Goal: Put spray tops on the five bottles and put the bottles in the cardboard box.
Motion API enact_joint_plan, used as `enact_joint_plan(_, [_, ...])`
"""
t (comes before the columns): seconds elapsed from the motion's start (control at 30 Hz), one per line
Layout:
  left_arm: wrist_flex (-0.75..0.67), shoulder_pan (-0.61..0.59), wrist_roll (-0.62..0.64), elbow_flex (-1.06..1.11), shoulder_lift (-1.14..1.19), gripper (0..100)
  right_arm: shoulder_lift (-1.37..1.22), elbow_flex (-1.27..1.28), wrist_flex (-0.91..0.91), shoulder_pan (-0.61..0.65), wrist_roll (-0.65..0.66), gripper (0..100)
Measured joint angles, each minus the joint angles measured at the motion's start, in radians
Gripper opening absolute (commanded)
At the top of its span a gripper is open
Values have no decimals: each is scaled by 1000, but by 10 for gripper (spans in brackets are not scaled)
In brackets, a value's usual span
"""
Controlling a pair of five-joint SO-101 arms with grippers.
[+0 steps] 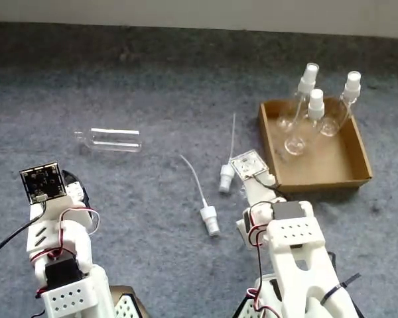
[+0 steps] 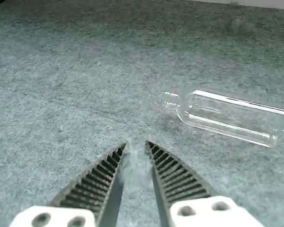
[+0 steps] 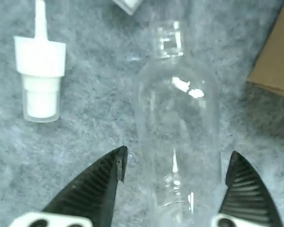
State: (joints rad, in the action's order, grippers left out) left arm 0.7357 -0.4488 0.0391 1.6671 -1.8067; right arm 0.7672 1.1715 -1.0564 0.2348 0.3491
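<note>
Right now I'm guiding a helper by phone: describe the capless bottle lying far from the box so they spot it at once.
Start at the brown cardboard box on the grey carpet and look across, past the loose white spray tops, to the other side. There a clear plastic bottle lies alone on its side. Unlike the three bottles in the box, its neck carries no spray top.

Tabletop (image 1: 152, 79): grey felt-like cloth, rough, matt. Bottle (image 2: 232, 116): clear, glossy, smooth. Spray top (image 3: 40, 80): white smooth plastic. Cardboard box (image 1: 318, 173): brown, matt. Left fingers (image 2: 102, 177): dark plastic, ribbed inner faces.
</note>
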Motion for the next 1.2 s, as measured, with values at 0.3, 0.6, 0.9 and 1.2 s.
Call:
enact_joint_plan(0.3, [0,0,0,5,0,7,-118,-207,-78,31,2,282])
enact_joint_plan(0.6, [0,0,0,6,0,7,-414,-301,-57,31,2,281])
enact_joint_plan(0.9, [0,0,0,6,0,7,-523,-301,43,6,74,228])
enact_joint_plan(1.2, [0,0,0,6,0,7,-512,-302,46,-38,89,96])
